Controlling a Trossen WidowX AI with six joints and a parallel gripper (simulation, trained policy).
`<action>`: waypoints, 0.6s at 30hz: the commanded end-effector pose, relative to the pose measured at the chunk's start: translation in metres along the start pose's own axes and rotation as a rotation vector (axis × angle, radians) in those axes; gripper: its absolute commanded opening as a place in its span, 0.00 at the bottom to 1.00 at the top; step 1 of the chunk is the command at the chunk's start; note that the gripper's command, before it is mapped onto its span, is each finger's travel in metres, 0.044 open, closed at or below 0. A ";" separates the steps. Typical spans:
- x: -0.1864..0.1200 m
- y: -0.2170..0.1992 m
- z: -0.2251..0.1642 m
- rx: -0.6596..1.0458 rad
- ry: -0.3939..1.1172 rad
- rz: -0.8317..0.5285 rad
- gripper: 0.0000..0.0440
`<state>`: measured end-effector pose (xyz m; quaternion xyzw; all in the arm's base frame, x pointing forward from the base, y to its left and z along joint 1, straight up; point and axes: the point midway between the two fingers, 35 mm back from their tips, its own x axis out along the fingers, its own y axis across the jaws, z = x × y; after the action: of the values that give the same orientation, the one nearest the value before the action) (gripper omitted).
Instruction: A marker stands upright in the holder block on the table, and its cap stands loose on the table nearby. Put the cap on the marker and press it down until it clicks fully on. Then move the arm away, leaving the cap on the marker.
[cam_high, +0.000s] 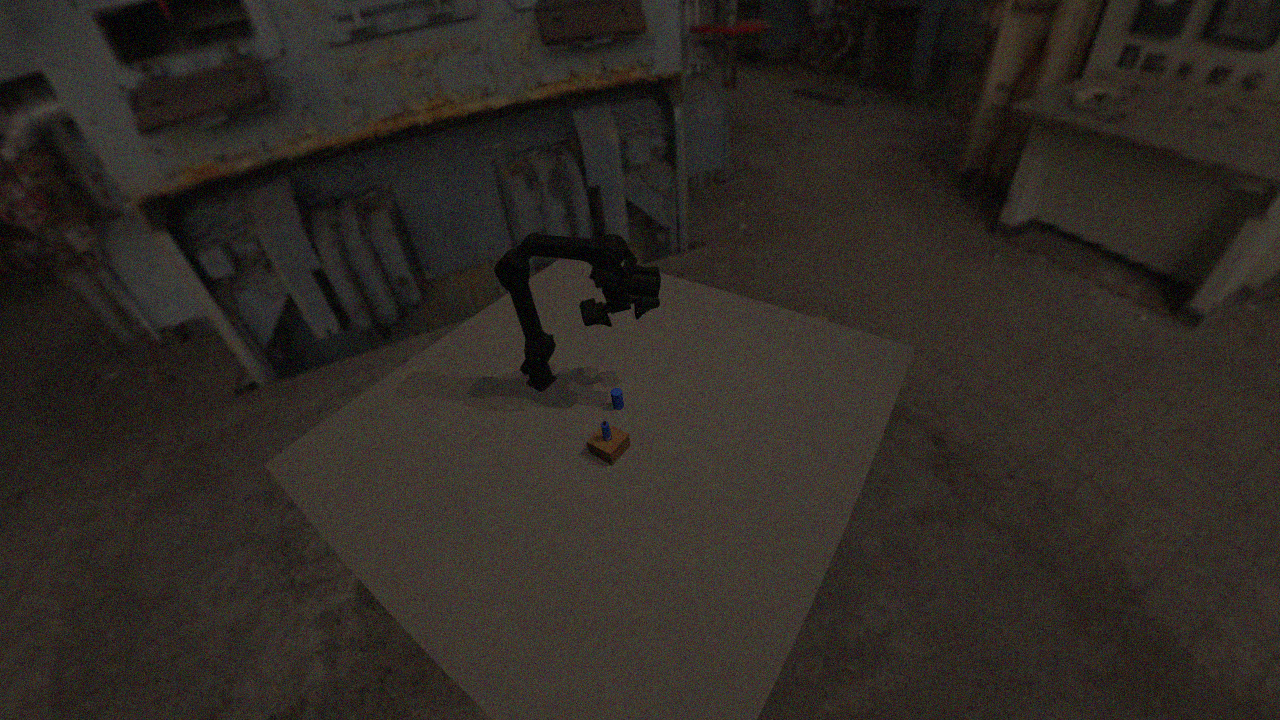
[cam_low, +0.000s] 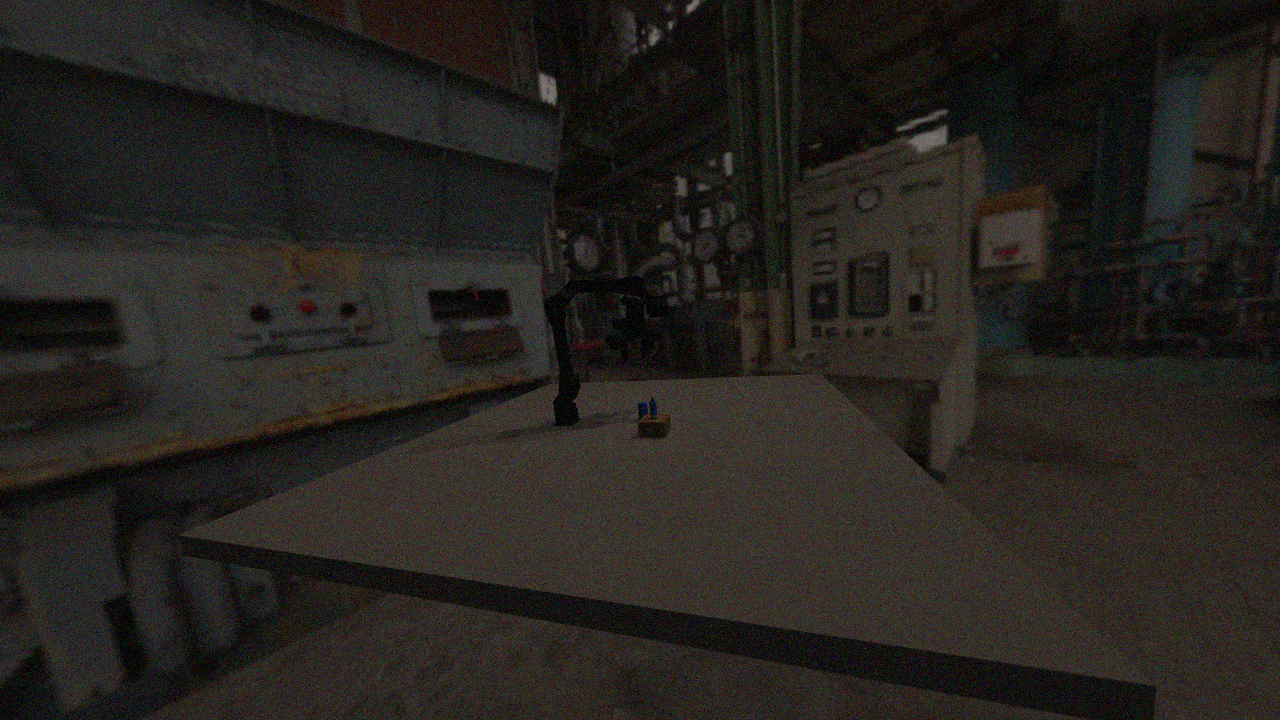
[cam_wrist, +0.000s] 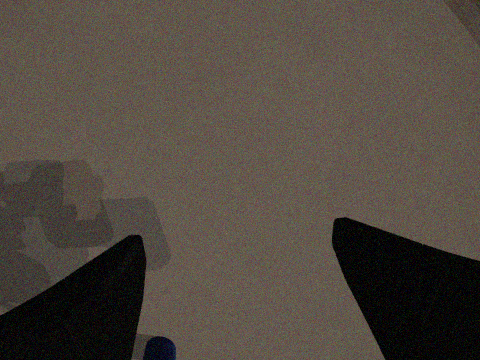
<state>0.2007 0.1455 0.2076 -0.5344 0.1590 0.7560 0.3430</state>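
The black arm rises from the pale surface, bends at its elbow and reaches across, with its jaws hanging above the surface, well apart from it. They are spread, with a broad gap between their two dark tips and nothing pinched there.

The blue cap stands upright on the surface, loose and off the marker. In the wrist view its rounded end shows at the bottom edge, just beside the inner side of the left-hand tip as pictured; the rest is cut off. The top view shows the cap near the brown holder block, on the side toward the jaws, apart from it. The blue marker stands upright in that block, its narrower end uppermost and uncovered.

A grey shadow lies on the surface around the foot of the arm in the top view, and spreads in overlapping patches at the left of the wrist view. Behind the arm stands a worn metal machine with rust along its ledge. The light is dim, and the exterior view leaves the jaws too dark to make out in detail.
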 end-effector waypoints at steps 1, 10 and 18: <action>-0.003 0.000 -0.010 0.005 0.021 0.005 0.72; -0.006 0.005 -0.039 0.041 0.072 0.029 0.72; -0.008 0.010 -0.064 0.072 0.114 0.055 0.71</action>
<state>0.2357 0.1017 0.1901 -0.5538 0.2157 0.7316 0.3338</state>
